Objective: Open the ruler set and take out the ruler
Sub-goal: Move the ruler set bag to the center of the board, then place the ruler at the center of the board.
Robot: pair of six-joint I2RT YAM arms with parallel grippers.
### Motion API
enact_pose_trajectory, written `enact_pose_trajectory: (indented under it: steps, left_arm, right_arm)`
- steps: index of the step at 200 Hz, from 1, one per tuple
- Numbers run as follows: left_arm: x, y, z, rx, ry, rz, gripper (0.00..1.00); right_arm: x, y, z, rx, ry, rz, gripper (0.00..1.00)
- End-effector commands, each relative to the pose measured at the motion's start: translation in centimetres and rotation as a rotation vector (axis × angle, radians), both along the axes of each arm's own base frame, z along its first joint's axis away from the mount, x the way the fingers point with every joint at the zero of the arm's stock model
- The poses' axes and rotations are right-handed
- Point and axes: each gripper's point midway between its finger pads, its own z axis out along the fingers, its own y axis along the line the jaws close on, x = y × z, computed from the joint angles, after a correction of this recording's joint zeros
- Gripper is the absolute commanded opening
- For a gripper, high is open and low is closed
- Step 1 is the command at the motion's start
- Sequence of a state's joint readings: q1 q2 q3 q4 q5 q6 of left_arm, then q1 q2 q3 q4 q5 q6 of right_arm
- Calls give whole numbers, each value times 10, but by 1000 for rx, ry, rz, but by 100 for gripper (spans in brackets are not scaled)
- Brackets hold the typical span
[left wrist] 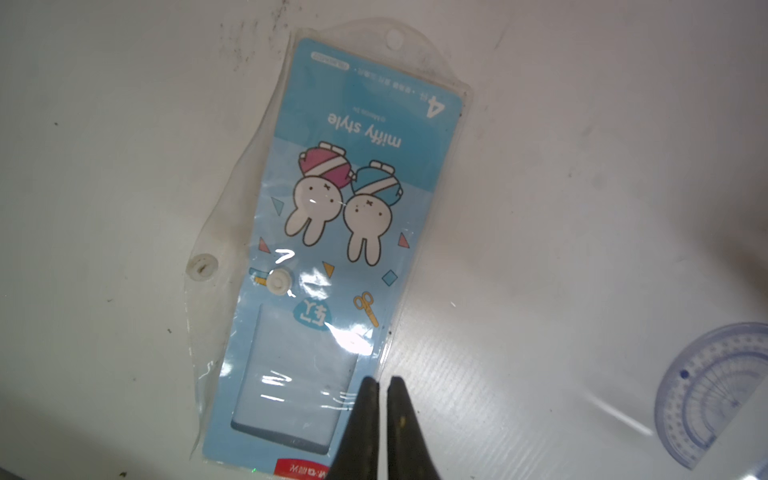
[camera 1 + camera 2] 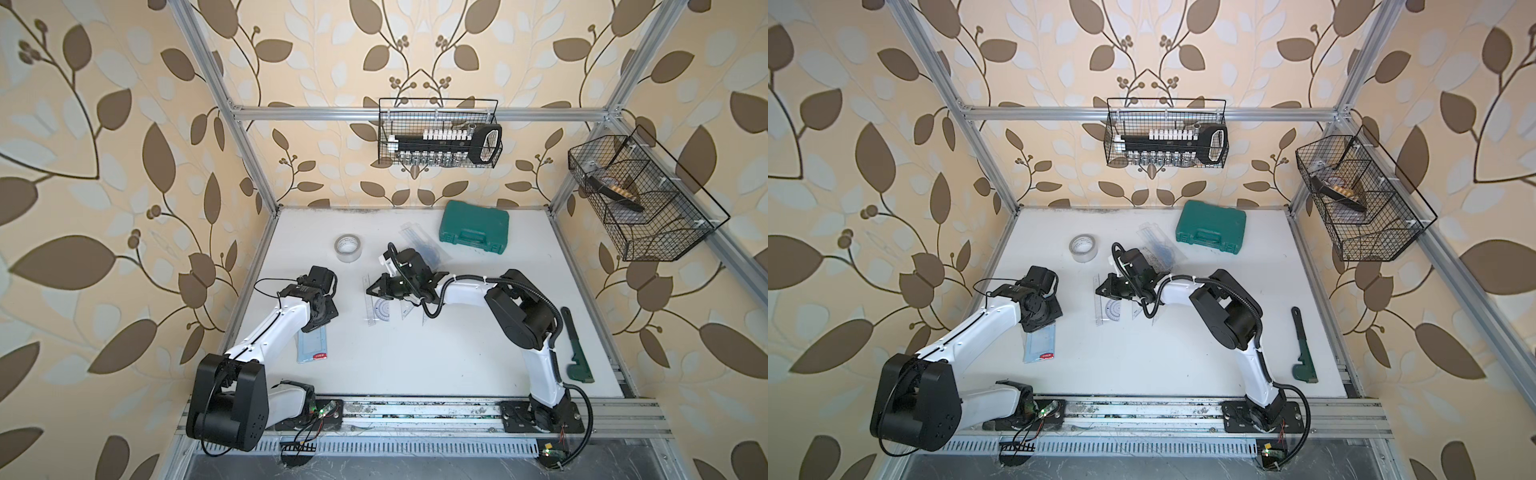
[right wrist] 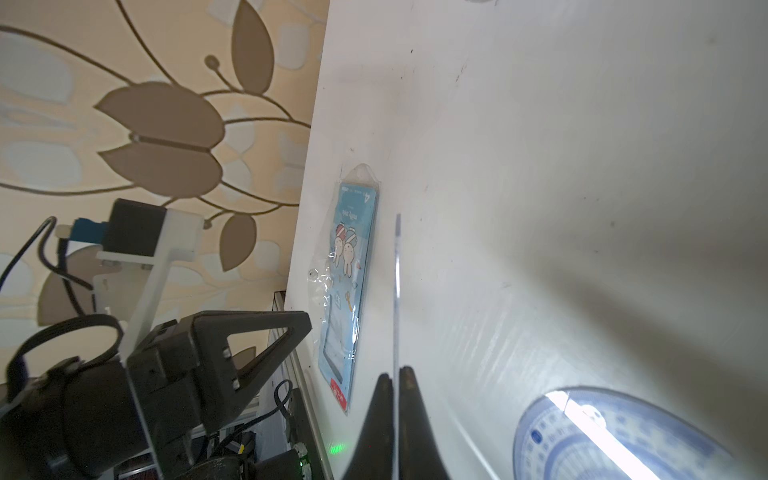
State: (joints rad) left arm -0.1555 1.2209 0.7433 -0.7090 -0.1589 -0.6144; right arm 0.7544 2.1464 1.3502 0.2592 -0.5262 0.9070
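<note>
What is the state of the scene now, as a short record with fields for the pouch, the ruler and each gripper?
pouch: flat on the table, snap undone
ruler: clear, out of the pouch, seen edge-on
right gripper: shut on the ruler
left gripper: at the pouch's edge, jaws a thin slit apart, nothing between them
protractor: out, lying on the table
</note>
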Motion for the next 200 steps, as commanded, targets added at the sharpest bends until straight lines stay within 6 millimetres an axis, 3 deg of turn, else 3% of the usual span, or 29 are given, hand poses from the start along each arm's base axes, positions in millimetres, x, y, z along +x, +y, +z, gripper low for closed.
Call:
enact_pose_trajectory:
  steps: [1, 40, 83, 149, 168, 200]
  left_arm:
    - [12, -7, 26, -60, -107, 6, 19]
    - [24, -13, 56, -90, -219, -21, 33]
    - [30, -15, 63, -93, -243, -45, 40]
    - [38, -20, 63, -108, -262, -65, 44]
    - [42, -21, 65, -113, -274, -72, 45]
    - [53, -30, 70, -149, -313, -98, 49]
  right_arm:
    - [4, 13, -9, 27, 38, 6, 0]
    - [10, 26, -28, 65, 90, -25, 0]
    - [11, 29, -44, 61, 111, -59, 0]
    - [8, 16, -28, 30, 52, -72, 23]
    - [8, 11, -17, 10, 18, -70, 30]
    - [13, -6, 11, -48, -78, -75, 34]
